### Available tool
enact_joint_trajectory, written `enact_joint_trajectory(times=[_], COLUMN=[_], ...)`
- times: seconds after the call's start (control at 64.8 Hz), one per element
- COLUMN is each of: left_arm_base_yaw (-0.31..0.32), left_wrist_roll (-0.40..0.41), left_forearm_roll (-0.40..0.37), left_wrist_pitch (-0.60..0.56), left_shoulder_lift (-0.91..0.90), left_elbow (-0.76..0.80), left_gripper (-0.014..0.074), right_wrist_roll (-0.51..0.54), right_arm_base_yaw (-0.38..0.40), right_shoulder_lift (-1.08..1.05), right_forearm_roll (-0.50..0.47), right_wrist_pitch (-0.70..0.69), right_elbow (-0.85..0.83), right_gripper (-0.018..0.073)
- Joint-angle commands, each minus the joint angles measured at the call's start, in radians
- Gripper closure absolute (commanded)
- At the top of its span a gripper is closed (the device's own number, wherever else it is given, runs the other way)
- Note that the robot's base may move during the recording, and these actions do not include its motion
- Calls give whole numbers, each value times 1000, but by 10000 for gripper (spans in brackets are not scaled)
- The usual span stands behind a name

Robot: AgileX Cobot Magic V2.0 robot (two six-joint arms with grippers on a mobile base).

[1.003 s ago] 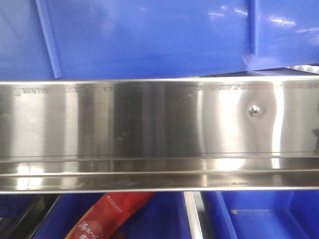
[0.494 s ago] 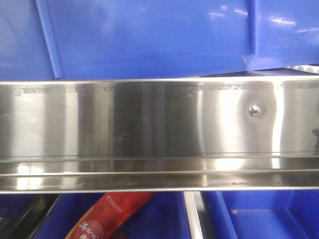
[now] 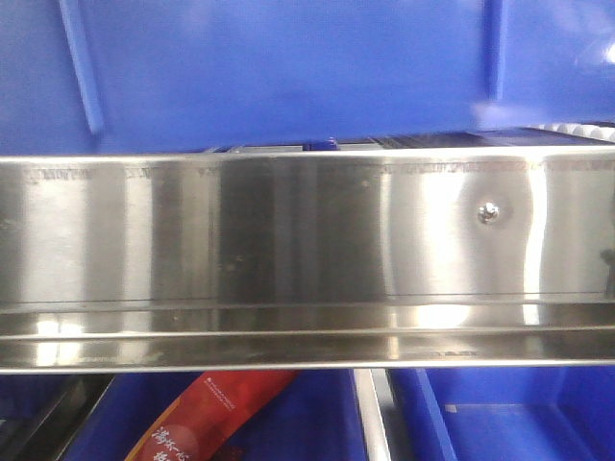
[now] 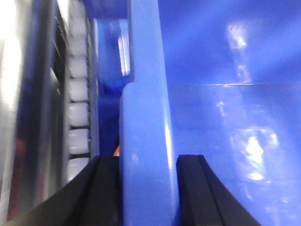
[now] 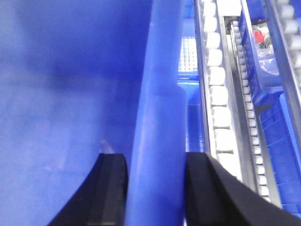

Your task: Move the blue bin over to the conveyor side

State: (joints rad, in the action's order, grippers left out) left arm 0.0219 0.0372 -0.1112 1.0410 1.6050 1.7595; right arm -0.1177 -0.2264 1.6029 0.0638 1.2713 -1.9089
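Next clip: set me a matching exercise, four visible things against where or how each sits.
1 large glossy blue plastic bin
2 shiny stainless-steel shelf rail
3 red printed packet
4 row of white rollers

A below the rail
B rim held by left gripper and right gripper
C alongside the bin, wrist views
D spans the front view, one screw

Pairs: 1-B, 2-D, 3-A, 4-C

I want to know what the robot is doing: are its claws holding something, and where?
The left claw and the right claw each pinch the blue bin by its thick rim.
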Motion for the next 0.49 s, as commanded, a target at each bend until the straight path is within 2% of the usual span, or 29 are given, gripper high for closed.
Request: enact_joint_trajectory(times=[0.0, 0.478], left_arm_base_yaw=[2, 2], left_wrist_roll=[12, 27], left_forearm_roll=[-3, -3], left_wrist_pitch=[-46, 13], left_shoulder_lift=[-76, -240], left_elbow=[30, 30], left_gripper=[623, 623], right_wrist_roll=[-6, -8], right_arm_base_yaw=[-2, -2], right_shoulder_lift=[-59, -187], right_forearm_roll=[29, 29], right_wrist_pitch=[-75, -70], right_elbow=[-25, -27], right_gripper=[646, 646])
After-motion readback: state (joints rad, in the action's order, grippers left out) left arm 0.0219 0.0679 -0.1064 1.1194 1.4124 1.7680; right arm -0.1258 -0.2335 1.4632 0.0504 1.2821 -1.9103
